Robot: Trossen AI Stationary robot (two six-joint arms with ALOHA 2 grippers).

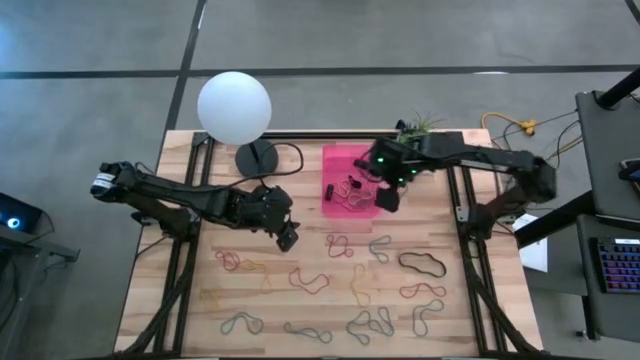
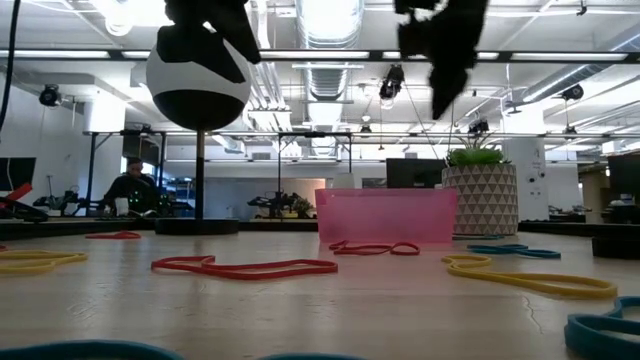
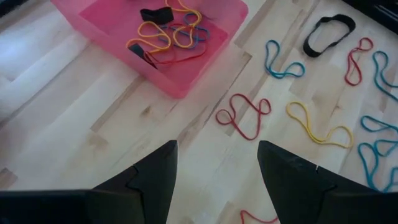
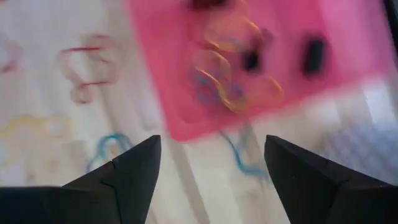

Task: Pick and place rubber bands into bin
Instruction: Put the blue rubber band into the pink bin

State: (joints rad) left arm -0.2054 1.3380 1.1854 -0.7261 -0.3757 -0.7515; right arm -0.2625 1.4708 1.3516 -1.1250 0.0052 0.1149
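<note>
The pink bin [image 1: 338, 160] stands at the table's far middle, with several rubber bands [image 3: 168, 34] lying inside it. Many more bands lie flat on the wood nearer the front, among them a red one [image 3: 242, 115], a yellow one [image 3: 317, 127] and a thick black one [image 1: 423, 264]. My left gripper [image 1: 288, 238] hangs open above the table, left of and nearer than the bin, with nothing between its fingers [image 3: 217, 174]. My right gripper [image 1: 388, 198] hangs open over the bin's near right corner, also with nothing between its fingers [image 4: 211, 168].
A lamp with a white globe [image 1: 234, 108], a black base [image 1: 256, 157] and a black cable stands left of the bin. A patterned white pot with a green plant [image 2: 480, 198] stands at the bin's far right. Bare wood lies between the bin and most of the loose bands.
</note>
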